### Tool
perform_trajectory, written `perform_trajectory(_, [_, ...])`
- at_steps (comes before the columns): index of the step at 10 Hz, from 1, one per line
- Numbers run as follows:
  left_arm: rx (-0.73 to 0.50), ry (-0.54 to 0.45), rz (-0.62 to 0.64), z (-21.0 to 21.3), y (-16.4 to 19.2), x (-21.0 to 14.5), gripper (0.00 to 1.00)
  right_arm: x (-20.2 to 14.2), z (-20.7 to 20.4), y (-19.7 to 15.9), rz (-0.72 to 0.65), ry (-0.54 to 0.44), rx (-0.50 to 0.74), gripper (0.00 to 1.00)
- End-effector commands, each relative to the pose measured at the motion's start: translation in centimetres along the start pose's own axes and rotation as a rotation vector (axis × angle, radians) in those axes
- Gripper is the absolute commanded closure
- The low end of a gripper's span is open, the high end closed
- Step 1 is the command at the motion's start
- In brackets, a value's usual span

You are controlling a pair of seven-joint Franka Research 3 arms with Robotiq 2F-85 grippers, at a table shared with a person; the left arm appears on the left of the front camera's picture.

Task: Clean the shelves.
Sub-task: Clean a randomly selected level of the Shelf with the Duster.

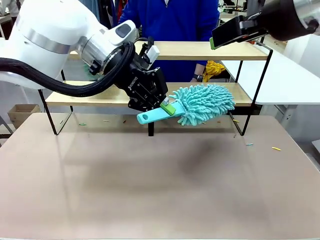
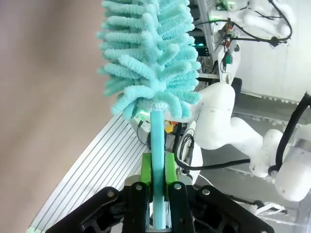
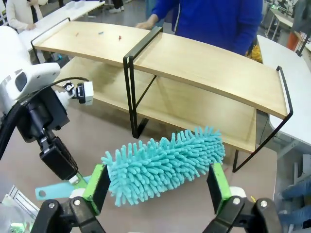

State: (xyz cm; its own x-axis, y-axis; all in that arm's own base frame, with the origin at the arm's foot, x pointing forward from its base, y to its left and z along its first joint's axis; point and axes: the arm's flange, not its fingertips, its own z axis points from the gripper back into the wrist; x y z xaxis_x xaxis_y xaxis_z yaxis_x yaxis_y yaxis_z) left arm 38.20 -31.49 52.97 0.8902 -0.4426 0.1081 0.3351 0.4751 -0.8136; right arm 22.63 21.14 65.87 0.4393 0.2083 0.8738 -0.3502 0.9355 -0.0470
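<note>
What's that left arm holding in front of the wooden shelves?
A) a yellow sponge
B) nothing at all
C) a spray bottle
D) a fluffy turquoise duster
D: the left arm's jaws are shut on the flat handle of a fluffy turquoise duster, seen close up from that arm's wrist too.

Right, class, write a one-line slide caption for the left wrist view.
Left gripper shut on the handle of a fluffy turquoise microfibre duster.
</note>
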Motion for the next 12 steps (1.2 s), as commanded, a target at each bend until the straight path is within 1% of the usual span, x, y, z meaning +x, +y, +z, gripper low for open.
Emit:
perform_trajectory(1, [-0.075, 0.015, -0.049, -0.9, 0.8, 0.2, 0.88, 0.1, 0.0, -0.2, -0.004, 0.001, 0.008, 0.0])
perform_trajectory(5, [-0.077, 0.023, -0.062, -1.0, 0.3, 0.2, 0.88, 0.1, 0.0, -0.2, -0.004, 0.001, 0.008, 0.0])
perform_trajectory(6, [-0.032, -0.01, -0.056, 0.0, 0.3, -0.4, 0.88, 0.1, 0.0, -0.2, -0.004, 0.001, 0.008, 0.0])
perform_trajectory(7, [0.012, -0.048, -0.081, 2.8, 0.3, -2.1, 0.88, 0.1, 0.0, -0.2, -0.004, 0.001, 0.008, 0.0])
perform_trajectory(8, [0.092, -0.171, -0.092, 6.1, 0.4, -4.7, 0.88, 0.1, 0.0, -0.2, -0.004, 0.001, 0.008, 0.0])
perform_trajectory(9, [0.129, -0.215, -0.102, 9.7, 0.1, -8.7, 0.88, 0.1, 0.0, -0.2, -0.004, 0.001, 0.008, 0.0])
perform_trajectory(10, [0.154, -0.281, -0.098, 12.2, -0.2, -12.4, 0.88, 0.1, 0.0, -0.2, -0.004, 0.001, 0.008, 0.0])
perform_trajectory(12, [0.178, -0.402, -0.154, 15.4, -1.0, -19.6, 0.88, 0.1, 0.0, -0.2, -0.004, 0.001, 0.008, 0.0])
